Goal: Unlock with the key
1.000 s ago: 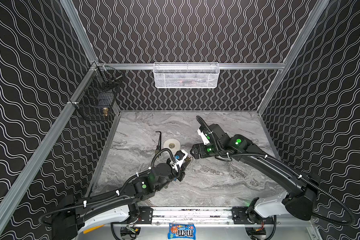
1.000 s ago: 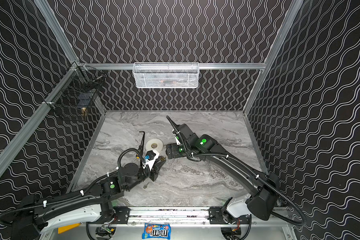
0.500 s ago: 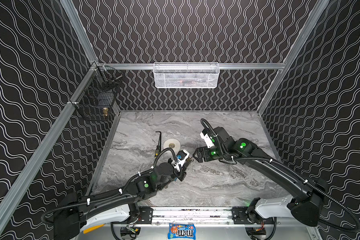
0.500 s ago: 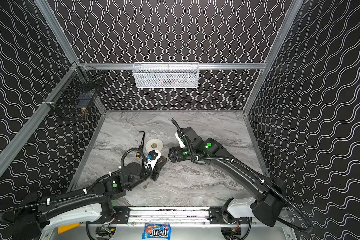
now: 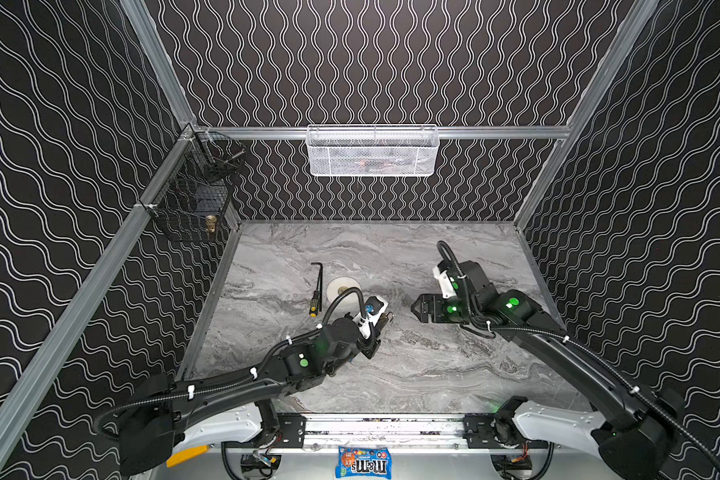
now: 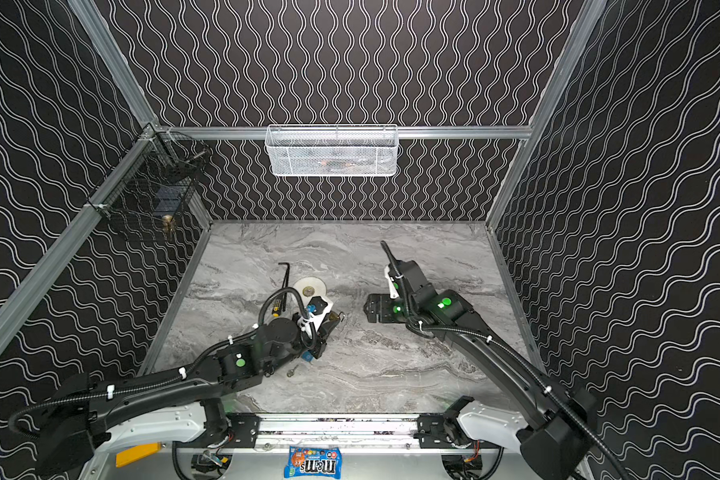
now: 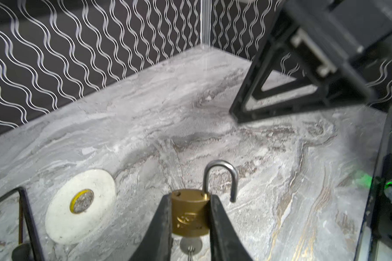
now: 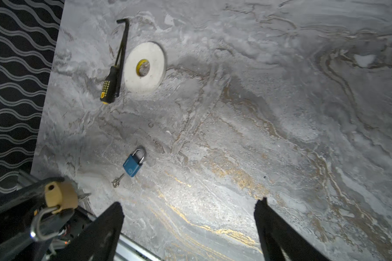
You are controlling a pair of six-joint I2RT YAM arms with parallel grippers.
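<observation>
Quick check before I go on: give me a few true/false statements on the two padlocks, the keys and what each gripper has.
1. The left gripper is clamped on the brass padlock. True.
2. The brass padlock's shackle is closed. False: one end is out of the body, so it is open.
3. The right gripper holds the key. False: its jaws are wide apart and empty, and the key sits at the underside of the brass padlock.
4. The blue padlock lies on the table with its shackle closed. True.
5. No key is near the blue padlock. False: a small key lies beside it.
</observation>
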